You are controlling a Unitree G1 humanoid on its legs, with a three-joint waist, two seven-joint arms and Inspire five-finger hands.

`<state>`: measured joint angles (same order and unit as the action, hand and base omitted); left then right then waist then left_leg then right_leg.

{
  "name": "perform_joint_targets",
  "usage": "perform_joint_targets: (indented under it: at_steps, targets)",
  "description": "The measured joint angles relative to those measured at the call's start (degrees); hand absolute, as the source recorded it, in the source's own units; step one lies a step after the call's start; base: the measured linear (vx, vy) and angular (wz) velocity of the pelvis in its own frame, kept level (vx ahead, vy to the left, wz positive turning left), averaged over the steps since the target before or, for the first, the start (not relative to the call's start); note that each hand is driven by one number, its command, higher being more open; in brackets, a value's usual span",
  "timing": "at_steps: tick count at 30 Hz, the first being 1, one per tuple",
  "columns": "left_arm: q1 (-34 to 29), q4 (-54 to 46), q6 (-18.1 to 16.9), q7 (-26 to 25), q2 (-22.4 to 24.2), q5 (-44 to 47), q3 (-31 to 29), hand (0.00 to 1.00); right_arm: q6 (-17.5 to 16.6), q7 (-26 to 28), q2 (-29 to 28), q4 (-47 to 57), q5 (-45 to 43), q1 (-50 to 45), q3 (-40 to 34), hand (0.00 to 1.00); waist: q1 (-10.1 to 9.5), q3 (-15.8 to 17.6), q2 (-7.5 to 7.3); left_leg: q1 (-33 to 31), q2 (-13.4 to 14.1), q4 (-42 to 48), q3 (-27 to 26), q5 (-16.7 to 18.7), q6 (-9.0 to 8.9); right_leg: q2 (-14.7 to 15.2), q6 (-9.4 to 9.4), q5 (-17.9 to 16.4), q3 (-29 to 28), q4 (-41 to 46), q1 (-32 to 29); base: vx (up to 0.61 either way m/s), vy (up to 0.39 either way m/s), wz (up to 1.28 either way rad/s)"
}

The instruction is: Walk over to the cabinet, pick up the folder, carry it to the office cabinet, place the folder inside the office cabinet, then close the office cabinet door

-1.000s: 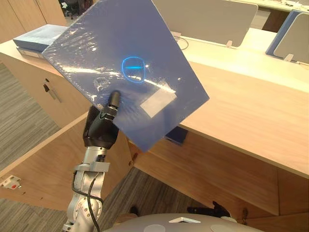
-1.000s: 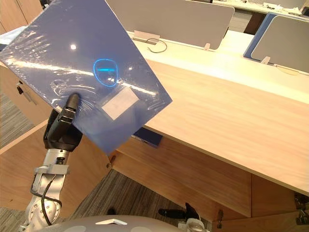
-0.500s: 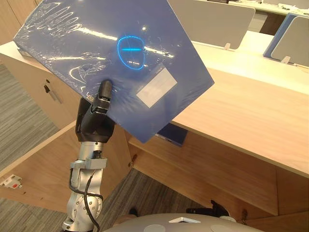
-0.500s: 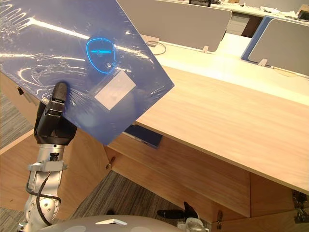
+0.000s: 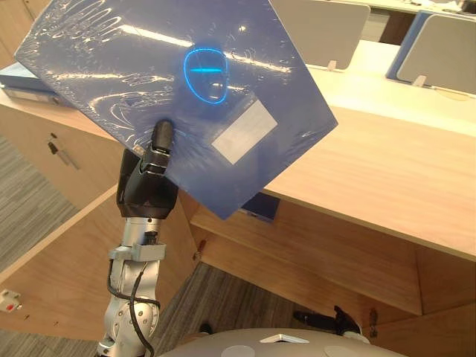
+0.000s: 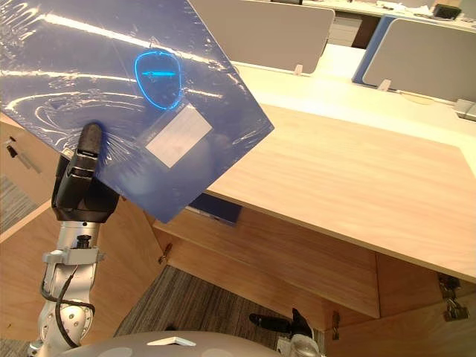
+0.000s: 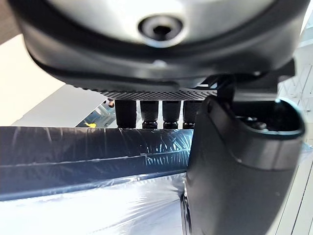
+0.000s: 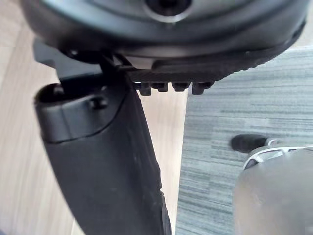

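Note:
A large blue folder wrapped in shiny plastic, with a white label, is held up and tilted in front of the wooden cabinet. My left hand is shut on its lower edge, thumb on the front face and fingers behind; the left wrist view shows the folder's edge pinched under the thumb. Below it the office cabinet stands open under the wooden top, with its left door swung out. My right hand hangs low over the carpet, fingers relaxed and holding nothing.
A dark blue item lies inside the cabinet just past the folder's lower corner. More blue folders are stacked on the cabinet top at the far left. Grey desk dividers stand behind. A second door hangs open at the right.
My left hand has lifted the folder higher and turned it a little since a second ago. The whole picture has shifted, so the camera moved too.

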<state>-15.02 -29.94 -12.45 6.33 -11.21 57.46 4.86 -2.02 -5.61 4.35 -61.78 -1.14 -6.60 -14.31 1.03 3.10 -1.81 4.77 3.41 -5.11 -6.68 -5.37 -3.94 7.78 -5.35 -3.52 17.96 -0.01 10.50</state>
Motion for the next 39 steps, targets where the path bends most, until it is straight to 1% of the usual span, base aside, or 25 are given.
perform_joint_targets:
  at_steps: [1, 5, 9, 15, 20, 26, 29, 33, 38, 39]
  targets:
    - [0.0, 0.0, 0.0, 0.0, 0.0, 0.0, 0.0, 0.00, 0.0, 0.0, -0.3, 0.0, -0.4, -0.4, -0.6, 1.00, 0.61, 0.0, 0.01, 0.1, 0.1, 0.0, -0.5, 0.1, -0.02, 0.0, 0.04, 0.1, -0.5, -0.1, -0.2, -0.02, 0.005, -0.22]
    - [0.4, 0.0, 0.0, -0.5, 0.1, 0.0, 0.0, 0.00, 0.1, -0.1, -0.4, 0.2, -2.3, -2.0, -1.2, 1.00, 0.95, -0.2, 0.23, 0.7, 0.3, 0.0, -2.6, 0.5, 0.01, 0.0, 0.04, 0.4, -2.7, -0.1, -0.9, -0.01, 0.006, -0.25]
    - [2.7, 0.0, 0.0, -0.7, 0.1, 0.1, 0.0, 0.00, 0.2, -0.2, -0.5, 0.2, -2.5, -2.4, -2.8, 1.00, 1.06, -0.2, 0.24, 0.7, 0.2, 0.0, -3.8, 0.6, 0.15, 0.0, -0.08, 0.9, -3.9, -0.1, -1.6, -0.01, 0.007, -0.18]
    - [3.5, 0.1, 0.0, -0.7, 0.1, 0.2, 0.0, 0.00, 0.2, -0.3, -1.3, 1.2, -2.6, -2.4, -3.2, 1.00, 2.08, -0.4, 0.00, 0.8, 0.1, 0.0, -4.4, 0.7, 0.25, 0.1, -0.22, 1.2, -4.6, -0.1, -2.0, -0.01, 0.007, -0.06]
    - [3.5, 0.2, 0.0, -0.7, 0.6, 0.2, 0.0, 0.00, 0.2, -0.2, -1.9, 1.8, -2.6, -2.3, -3.1, 1.00, 2.16, -0.4, -0.03, 0.8, 0.1, 0.0, -5.1, 0.7, 0.27, 0.1, -0.29, 1.5, -5.4, -0.1, -2.4, -0.01, 0.008, -0.08]
    - [3.6, 0.5, 0.0, -1.0, 0.8, 0.2, 0.1, 0.00, 0.2, -0.3, -2.4, 1.9, -2.7, -2.4, -2.9, 1.00, 2.24, -0.9, -0.84, 0.8, 0.0, 0.0, -5.2, 0.7, 0.28, 0.1, -0.31, 1.5, -5.5, -0.1, -2.5, 0.00, 0.000, 0.00]
    - [3.7, 0.6, 0.0, -1.1, 1.9, 0.2, 0.1, 0.00, 0.2, -0.3, -2.4, 1.9, -3.9, -2.4, -2.9, 1.00, 2.23, -0.9, -0.86, 0.7, -0.1, 0.0, -5.2, 0.7, 0.32, 0.2, -0.39, 1.6, -5.5, -0.1, -2.5, 0.00, 0.000, 0.00]
    - [4.0, 1.4, 0.0, -1.3, 2.0, 0.2, 0.2, 0.00, 0.2, -0.3, -2.4, 1.9, -3.9, -2.4, -2.9, 1.00, 2.28, -1.0, -0.84, 0.8, -0.1, 0.0, -5.2, 0.6, 0.36, 0.2, -0.41, 1.6, -5.5, -0.1, -2.5, 0.00, 0.000, 0.00]
    - [4.3, 1.5, 0.0, -1.6, 2.2, 0.2, 2.2, 0.00, 0.2, -0.3, -2.4, 2.0, -3.9, -2.5, -2.9, 1.00, 2.36, -1.0, -0.87, 0.9, -0.3, 0.2, -5.6, 0.6, 0.39, 0.4, -0.47, 1.8, -6.0, 0.1, -2.8, 0.00, 0.008, -0.05]
    - [4.8, 1.6, -0.1, -1.6, 2.5, 0.2, 2.6, 0.00, 0.2, -0.3, -2.4, 2.0, -3.9, -2.5, -2.9, 1.00, 2.25, -1.0, -0.83, 0.8, -0.3, 0.2, -6.1, 0.6, 0.41, 0.5, -0.47, 1.8, -6.7, 0.9, -3.6, -0.02, 0.039, -0.29]
